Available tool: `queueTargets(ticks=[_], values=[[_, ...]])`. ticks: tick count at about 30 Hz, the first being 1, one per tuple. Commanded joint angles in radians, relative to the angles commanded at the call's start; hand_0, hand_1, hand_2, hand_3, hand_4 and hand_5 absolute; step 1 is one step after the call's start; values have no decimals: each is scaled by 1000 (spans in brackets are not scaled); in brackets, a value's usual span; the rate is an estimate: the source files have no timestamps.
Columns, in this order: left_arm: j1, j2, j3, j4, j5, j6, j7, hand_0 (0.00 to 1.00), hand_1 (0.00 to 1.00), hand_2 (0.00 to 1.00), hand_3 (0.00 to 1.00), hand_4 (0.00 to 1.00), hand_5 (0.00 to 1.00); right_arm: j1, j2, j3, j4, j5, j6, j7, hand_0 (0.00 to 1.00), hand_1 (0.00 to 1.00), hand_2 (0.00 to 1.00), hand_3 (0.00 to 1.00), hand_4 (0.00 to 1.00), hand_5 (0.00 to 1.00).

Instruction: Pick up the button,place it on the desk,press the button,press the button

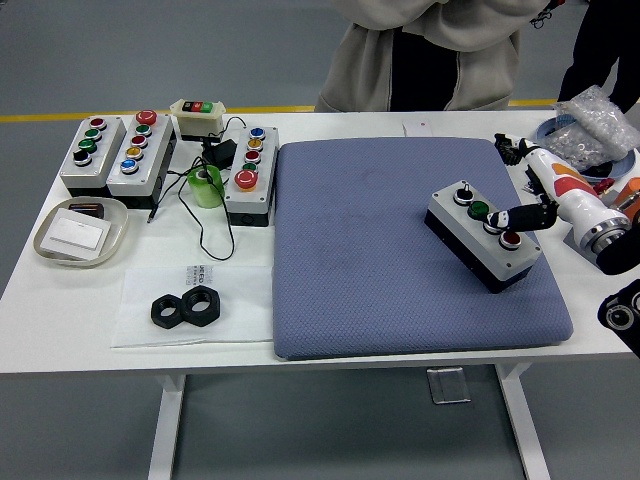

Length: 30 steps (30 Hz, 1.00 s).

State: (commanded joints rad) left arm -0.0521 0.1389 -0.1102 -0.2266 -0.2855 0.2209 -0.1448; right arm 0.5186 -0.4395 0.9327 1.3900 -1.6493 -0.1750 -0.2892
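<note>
Reaching in from the right, my right hand (pixel 535 200) lies over the far right corner of the grey rectangular button box with a black base (pixel 485 237). One dark finger (pixel 522 215) stretches out along the box's top and touches it between the green and nearest controls; the other fingers curl loosely and grip nothing. The box carries four controls in a row: a black knob at the far end, a green button next, one under my finger, a red button (pixel 511 238) nearest me. It sits skewed on the right part of the blue-grey quilted mat (pixel 400 250), which covers much of the white desk (pixel 240 350). The white forearm (pixel 590 215) behind my hand crosses the mat's right edge. To the mat's left stand more grey button boxes (pixel 250 172), a green roll of tape (pixel 206 186), a white tray (pixel 80 232) and two black hexagonal nuts (pixel 186 309). A person in a beige top (pixel 430 55) stands at the far side.
</note>
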Motion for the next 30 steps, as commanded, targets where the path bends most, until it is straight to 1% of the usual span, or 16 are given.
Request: queueTargets(ticks=[3, 4, 9, 10, 13, 15, 16, 21, 22, 30], values=[[0, 0, 1, 0, -2, 0, -1, 735, 830, 893, 828, 639, 998, 1, 7, -2, 0, 10, -1, -8, 998, 939, 991, 998, 969, 163], [0, 0, 3, 0, -5, 0, -2, 729, 830, 893, 827, 638, 998, 0, 16, 0, 5, 31, 1, -16, 998, 934, 991, 998, 966, 180], [3, 1, 7, 0, -12, 0, -4, 729, 830, 893, 827, 638, 998, 2, 32, -2, 36, 80, 4, -33, 998, 934, 991, 998, 966, 180], [3, 1, 7, 1, -13, -1, -4, 727, 830, 893, 827, 638, 998, 5, 35, -6, 38, 81, 6, -37, 998, 936, 994, 998, 969, 206], [4, 2, 7, 1, -15, 0, -5, 727, 830, 893, 827, 638, 998, 15, 52, -17, 19, 62, -1, -57, 998, 936, 994, 998, 969, 206], [5, 2, 11, 1, -21, 0, -6, 727, 830, 893, 827, 638, 998, 20, 66, -19, -13, 33, -7, -80, 998, 936, 994, 998, 969, 206], [5, 3, 12, 1, -22, 0, -7, 722, 831, 893, 827, 640, 998, 21, 69, -19, -20, 27, -8, -84, 998, 922, 983, 995, 973, 204], [5, 3, 18, 1, -33, 0, -11, 722, 831, 893, 827, 640, 998, 28, 87, -22, -75, -34, -8, -115, 998, 922, 983, 995, 973, 204], [5, 3, 18, 1, -35, 0, -11, 718, 831, 894, 828, 638, 998, 29, 93, -19, -85, -47, -7, -121, 998, 908, 972, 984, 976, 222], [3, 4, 21, 1, -38, -1, -12, 709, 830, 894, 827, 640, 998, 31, 119, -11, -100, -49, 7, -145, 998, 899, 968, 982, 975, 237]])
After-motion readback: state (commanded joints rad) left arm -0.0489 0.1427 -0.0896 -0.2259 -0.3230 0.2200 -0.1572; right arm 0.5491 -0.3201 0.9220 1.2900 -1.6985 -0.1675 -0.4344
